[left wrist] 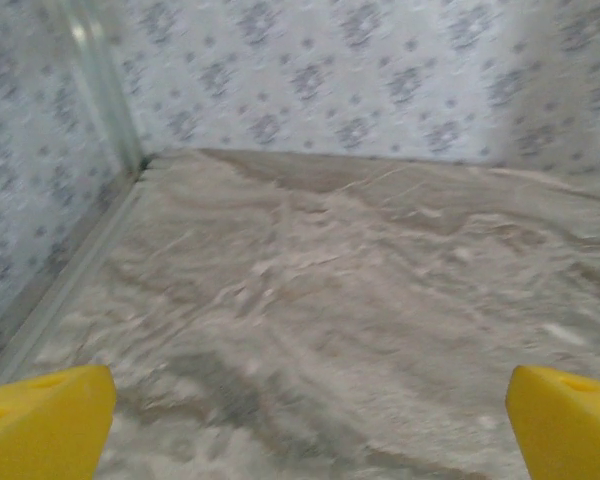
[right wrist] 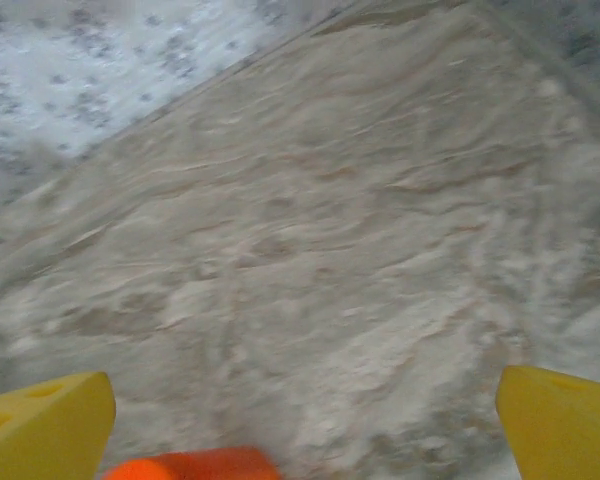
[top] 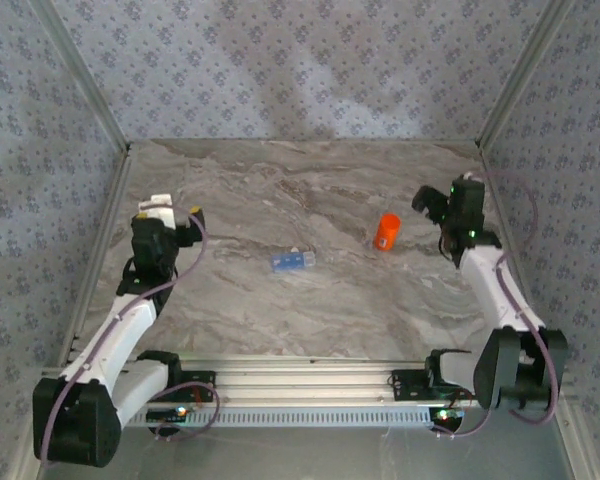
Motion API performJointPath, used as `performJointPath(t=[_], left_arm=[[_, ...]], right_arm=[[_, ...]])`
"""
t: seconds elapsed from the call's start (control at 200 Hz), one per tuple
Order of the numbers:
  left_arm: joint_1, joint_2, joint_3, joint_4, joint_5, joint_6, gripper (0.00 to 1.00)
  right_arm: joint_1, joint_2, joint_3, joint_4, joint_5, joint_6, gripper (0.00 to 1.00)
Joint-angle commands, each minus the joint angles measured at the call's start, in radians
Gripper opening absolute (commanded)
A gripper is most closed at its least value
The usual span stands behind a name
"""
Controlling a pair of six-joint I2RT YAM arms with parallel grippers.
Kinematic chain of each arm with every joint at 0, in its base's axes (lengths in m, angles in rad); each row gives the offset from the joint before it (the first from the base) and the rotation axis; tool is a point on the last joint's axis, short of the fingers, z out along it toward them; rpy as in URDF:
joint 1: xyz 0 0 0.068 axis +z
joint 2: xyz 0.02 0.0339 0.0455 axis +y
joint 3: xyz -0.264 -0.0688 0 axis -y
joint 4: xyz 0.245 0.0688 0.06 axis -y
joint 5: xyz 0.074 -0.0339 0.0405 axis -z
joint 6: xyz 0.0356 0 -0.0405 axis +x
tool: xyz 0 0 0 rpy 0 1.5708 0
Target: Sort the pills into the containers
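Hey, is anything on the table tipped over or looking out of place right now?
The pale blue container lies on its side mid-table, while the orange bottle stands upright to its right. No loose pills can be made out on the marble table. Nothing looks spilled or damaged.

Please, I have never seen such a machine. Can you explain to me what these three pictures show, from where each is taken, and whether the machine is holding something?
These are two robot arms bolted to a marble-patterned table. The overhead picture looks down from behind them. The left hand and right hand each carry a camera; the other two pictures come from there, with yellow fingertips at the bottom corners. On the table stand an orange bottle and, lying flat, a pale blue container. The right wrist picture catches the orange bottle's top. Both hands are open and hold nothing.
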Motion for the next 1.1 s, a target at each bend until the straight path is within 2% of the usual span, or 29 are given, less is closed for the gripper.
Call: performJointPath(t=[0.0,0.225,0.37,0.6,0.67,0.75,0.815,0.865,0.93,1.095], left_arm=[[0.055,0.019,-0.094,0.118,-0.03,0.008,1.0],[0.066,0.182,-0.213,0.36,-0.002,0.089,0.99],[0.074,0.264,-0.222,0.45,0.051,0.113,0.99],[0.128,0.443,-0.162,0.581,0.203,0.078,1.0],[0.127,0.528,-0.166,0.665,0.266,0.1,0.99],[0.123,0.602,-0.158,0.732,0.284,0.112,1.0],[0.123,0.585,-0.119,0.626,0.275,0.111,1.0],[0.134,0.599,-0.107,0.63,0.273,0.096,1.0],[0.155,0.599,-0.073,0.561,0.244,0.055,1.0],[0.164,0.601,-0.077,0.571,0.257,0.048,1.0]], right_arm=[[-0.015,-0.063,-0.11,0.236,0.19,-0.087,1.0],[-0.031,-0.015,-0.218,0.272,0.213,-0.203,1.0],[-0.034,0.071,-0.323,0.513,0.188,-0.291,1.0],[-0.03,0.254,-0.466,0.962,0.056,-0.355,1.0],[-0.01,0.272,-0.442,0.919,0.004,-0.396,1.0],[-0.001,0.367,-0.463,1.078,-0.017,-0.417,1.0],[-0.001,0.338,-0.441,0.968,-0.017,-0.414,1.0],[0.0,0.359,-0.453,1.037,-0.016,-0.418,1.0],[0.002,0.344,-0.44,0.98,-0.013,-0.414,1.0],[0.014,0.349,-0.442,0.998,0.0,-0.432,1.0]])
